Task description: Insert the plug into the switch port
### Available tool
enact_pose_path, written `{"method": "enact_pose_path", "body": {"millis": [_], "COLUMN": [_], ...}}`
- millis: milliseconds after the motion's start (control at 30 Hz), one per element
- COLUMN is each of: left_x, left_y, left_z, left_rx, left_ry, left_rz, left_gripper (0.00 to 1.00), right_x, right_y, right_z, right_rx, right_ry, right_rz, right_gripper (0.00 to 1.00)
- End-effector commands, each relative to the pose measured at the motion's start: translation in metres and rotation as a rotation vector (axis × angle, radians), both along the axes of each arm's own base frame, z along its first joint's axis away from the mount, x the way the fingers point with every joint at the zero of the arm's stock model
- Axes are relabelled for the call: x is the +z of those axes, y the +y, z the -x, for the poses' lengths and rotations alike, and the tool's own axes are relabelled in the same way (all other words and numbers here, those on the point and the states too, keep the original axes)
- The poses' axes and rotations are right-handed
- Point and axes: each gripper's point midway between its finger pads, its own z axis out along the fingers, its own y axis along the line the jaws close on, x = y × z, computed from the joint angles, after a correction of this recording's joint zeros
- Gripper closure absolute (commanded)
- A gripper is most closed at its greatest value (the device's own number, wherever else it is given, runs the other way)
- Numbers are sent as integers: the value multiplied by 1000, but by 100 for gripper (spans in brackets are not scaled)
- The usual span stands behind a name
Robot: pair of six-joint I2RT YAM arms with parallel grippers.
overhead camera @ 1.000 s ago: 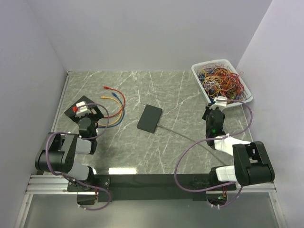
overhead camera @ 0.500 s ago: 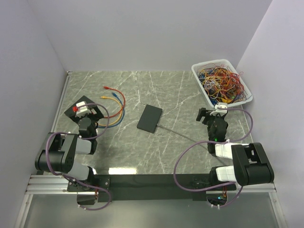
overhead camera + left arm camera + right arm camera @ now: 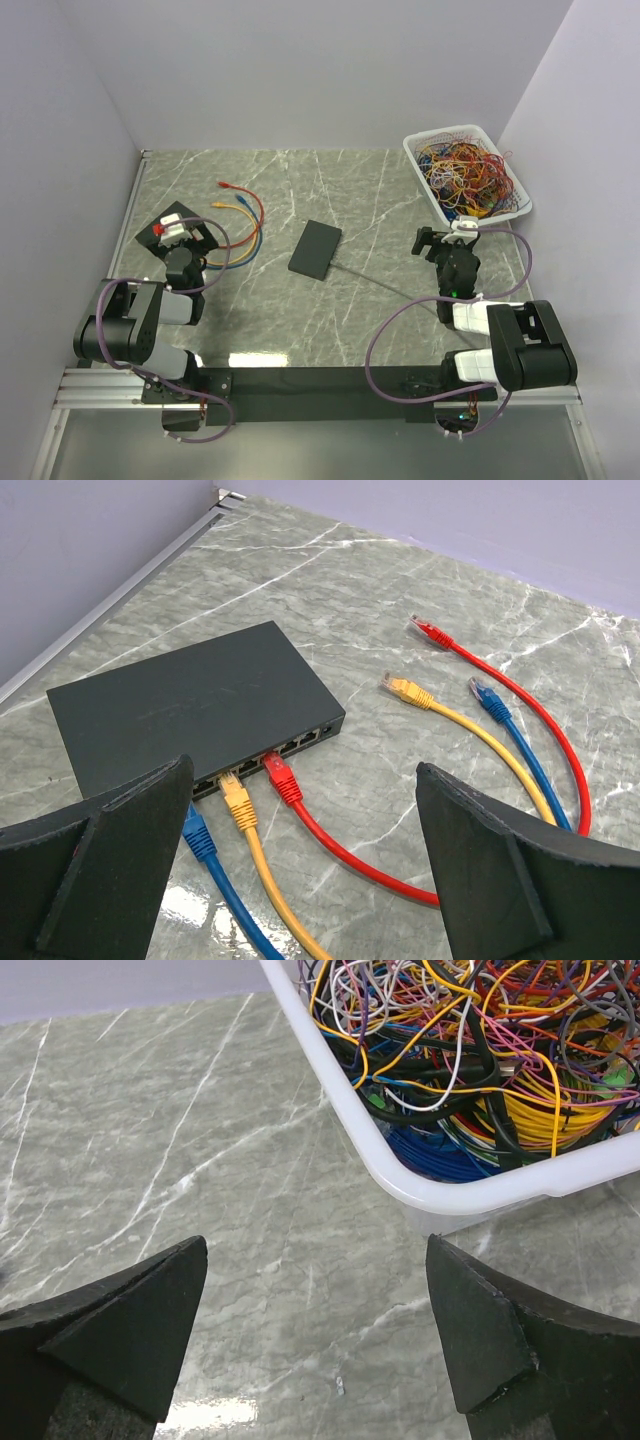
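Hovering at the near left with the left gripper [image 3: 303, 780] spread wide open, gripping nothing. Hovering at the near right with the right gripper [image 3: 315, 1260] spread wide open too, empty, over the tabletop [image 3: 150, 1140]. Looking just past the left gripper at the black switch [image 3: 190, 715], lying flat. Seeing three plugs sitting side by side in its ports [image 3: 305, 742]: a blue plug [image 3: 195, 832], a yellow plug [image 3: 237, 802] and a red plug [image 3: 283, 780]. Finding three more lying loose to the right of the switch, apart from it: a loose yellow plug [image 3: 405, 690], a loose blue plug [image 3: 485, 693] and, farthest, a loose red plug [image 3: 430, 632]. Noticing a flat black box [image 3: 315, 250] lying in the middle of the tabletop. Spotting a white basket [image 3: 400, 1175] at the far right, full of tangled wires [image 3: 470, 1050].
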Motion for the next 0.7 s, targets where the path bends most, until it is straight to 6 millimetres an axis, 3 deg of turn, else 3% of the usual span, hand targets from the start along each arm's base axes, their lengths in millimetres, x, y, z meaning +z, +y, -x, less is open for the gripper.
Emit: {"method": "enact_pose_path", "body": {"millis": [0,667], "left_x": [17,18], "left_y": [1,1], "left_z": [-3,-3], "left_rx": [11,11], "left_ry": [-64,-66], "left_rz": [3,5], "left_gripper": [1,1], "right_x": [26,27], "right_y": [0,0], "right_z": [-7,-8], "right_rx": [0,0], "right_ry": [-85,-86], "right_rz": [2,2], "right_gripper": [4,1]}}
